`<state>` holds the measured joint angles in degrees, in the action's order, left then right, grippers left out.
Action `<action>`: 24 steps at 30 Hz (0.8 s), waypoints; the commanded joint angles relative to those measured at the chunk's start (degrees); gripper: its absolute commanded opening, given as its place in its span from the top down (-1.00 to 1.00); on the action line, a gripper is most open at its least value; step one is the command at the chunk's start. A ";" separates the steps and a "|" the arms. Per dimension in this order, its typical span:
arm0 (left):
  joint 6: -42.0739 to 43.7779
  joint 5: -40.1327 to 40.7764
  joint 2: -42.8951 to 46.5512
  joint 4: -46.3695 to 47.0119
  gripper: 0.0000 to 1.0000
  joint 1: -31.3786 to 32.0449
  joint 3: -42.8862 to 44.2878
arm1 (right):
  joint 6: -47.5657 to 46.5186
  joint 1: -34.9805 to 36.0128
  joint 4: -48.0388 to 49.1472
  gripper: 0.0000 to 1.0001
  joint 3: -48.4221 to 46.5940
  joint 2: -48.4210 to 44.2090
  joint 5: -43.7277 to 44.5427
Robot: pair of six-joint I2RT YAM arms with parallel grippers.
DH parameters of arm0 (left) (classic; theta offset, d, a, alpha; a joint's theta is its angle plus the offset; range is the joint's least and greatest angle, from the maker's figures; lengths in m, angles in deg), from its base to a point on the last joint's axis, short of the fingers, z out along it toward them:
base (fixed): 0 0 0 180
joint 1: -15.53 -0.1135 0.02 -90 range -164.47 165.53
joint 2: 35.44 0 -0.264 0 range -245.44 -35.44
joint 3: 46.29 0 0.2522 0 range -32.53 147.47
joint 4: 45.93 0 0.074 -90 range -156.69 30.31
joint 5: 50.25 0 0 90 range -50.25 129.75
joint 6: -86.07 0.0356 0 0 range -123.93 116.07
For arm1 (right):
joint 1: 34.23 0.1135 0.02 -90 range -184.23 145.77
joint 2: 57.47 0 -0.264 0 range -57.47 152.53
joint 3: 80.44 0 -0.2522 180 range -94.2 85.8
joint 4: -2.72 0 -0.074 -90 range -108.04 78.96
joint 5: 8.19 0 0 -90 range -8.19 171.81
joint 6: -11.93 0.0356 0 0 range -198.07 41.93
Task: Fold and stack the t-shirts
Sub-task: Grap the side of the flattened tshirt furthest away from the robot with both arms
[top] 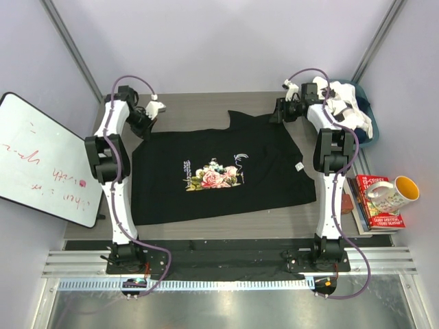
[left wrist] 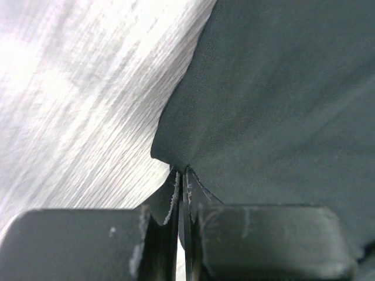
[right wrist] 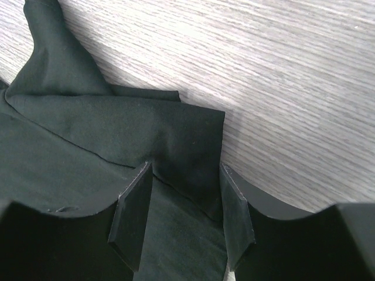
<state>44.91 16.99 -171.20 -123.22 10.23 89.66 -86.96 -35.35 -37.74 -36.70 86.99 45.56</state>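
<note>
Lying flat and unfolded, print up, the black shirt (top: 219,171) has no fold yet; left gripper (left wrist: 182,196) pinches its far-left corner shut, right gripper (right wrist: 184,170) straddles its far-right corner, jaws apart. White shirt (top: 346,106) sits crumpled beyond that corner, so folding and stacking remain

Left fingers (left wrist: 88,246) pinched, right fingers (right wrist: 132,222) apart.

You'll see the black t-shirt (top: 219,171) spread flat on the table (top: 206,103), rose print facing up, with its far edge bunched into a peak. Your white t-shirt (top: 346,106), black-patched, lies crumpled in the bin (top: 369,110) at far right.
</note>
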 commanded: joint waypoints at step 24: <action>19.27 -3.52 8.93 -31.75 0.15 12.06 -11.79 | -7.64 0.95 -3.71 -0.07 1.82 -7.79 0.83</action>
<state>60.85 12.44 -163.86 -135.09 21.05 80.18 -92.99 -34.78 -40.73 -35.08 84.72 45.99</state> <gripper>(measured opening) 0.256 0.535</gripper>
